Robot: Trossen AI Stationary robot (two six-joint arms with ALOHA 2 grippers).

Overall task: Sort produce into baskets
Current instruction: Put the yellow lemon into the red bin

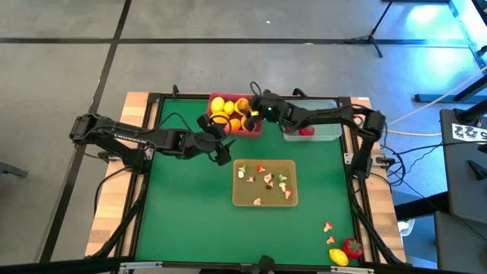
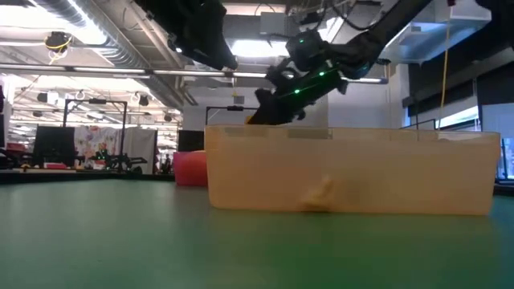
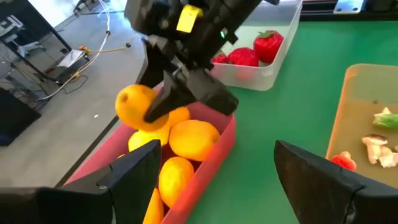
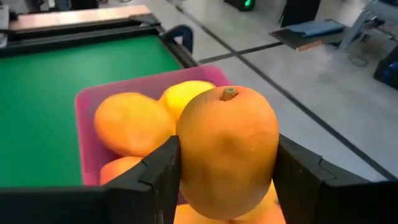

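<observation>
My right gripper (image 1: 249, 108) is shut on an orange fruit (image 4: 227, 149) just above the pink-red basket (image 1: 255, 128), which holds several yellow and orange fruits (image 3: 193, 138). The left wrist view shows that fruit (image 3: 134, 106) over the basket's far part. My left gripper (image 3: 217, 180) hangs open with nothing in it above the green mat, beside the pink-red basket's near side (image 1: 221, 148). The clear basket (image 1: 327, 133) holds red fruits (image 3: 255, 51). The tan basket (image 1: 264, 199) at mid-table holds small mushroom-like bits and other pieces. My right gripper pinches the orange fruit between its two fingers (image 4: 158, 171), one on each side of the fruit's belly (image 4: 186, 155). Its fingers slant downward from the table's right side. The fruit is lifted clear of those in the basket, its stem end (image 4: 228, 93) turned up.
Loose pieces lie near the table's front right corner: a red fruit (image 1: 351, 247), a yellow one (image 1: 338, 257) and small mushroom-like bits (image 1: 329, 227). In the low view the tan basket's wall (image 2: 345, 172) hides most of what stands behind it. A black frame edges the mat.
</observation>
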